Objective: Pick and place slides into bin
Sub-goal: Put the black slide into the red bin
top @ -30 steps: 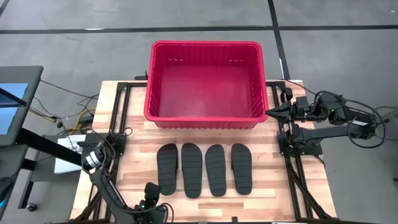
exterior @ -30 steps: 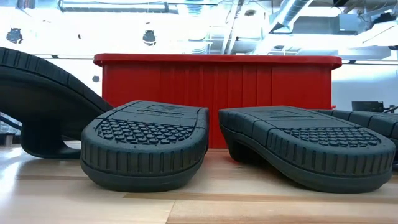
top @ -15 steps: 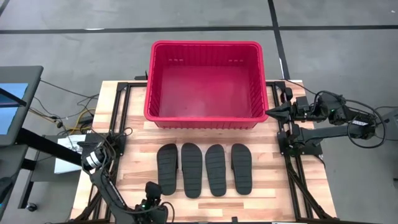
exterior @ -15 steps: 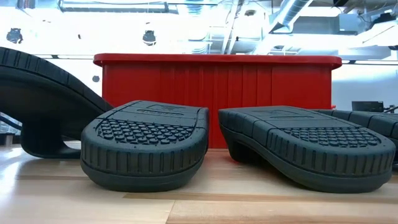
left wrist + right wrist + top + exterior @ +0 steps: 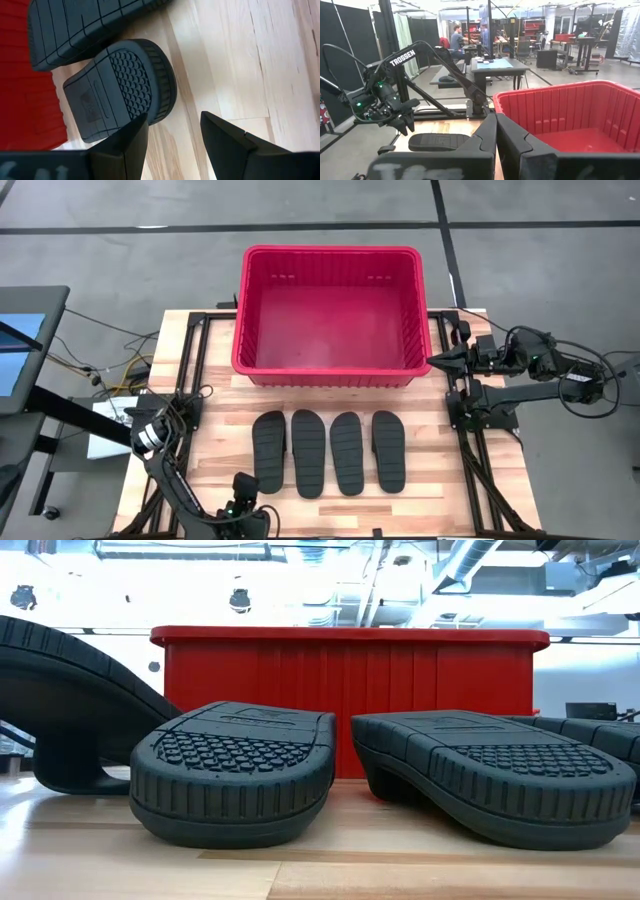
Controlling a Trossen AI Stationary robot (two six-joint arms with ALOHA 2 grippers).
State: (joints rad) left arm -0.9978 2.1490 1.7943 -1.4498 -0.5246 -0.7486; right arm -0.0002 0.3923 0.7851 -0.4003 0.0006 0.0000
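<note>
We see the four slides lying side by side, soles up, in a row on the wooden table, just in front of the bin and apart from it; the bin holds none of them. The only writing we can read is "TROSSEN" in white on the left arm, seen from the right wrist view; a moulded mark on one sole is too small to read. The left gripper sits at the table's near edge, just short of the leftmost slide, its two dark fingers spread apart with nothing between them. The right gripper waits beside the bin's right wall, fingers pressed together and empty. The slides are matt black rubber, oblong, with ribbed bands and studded heels. The bin is red plastic, rectangular, with ribbed walls and a thick rolled rim.
</note>
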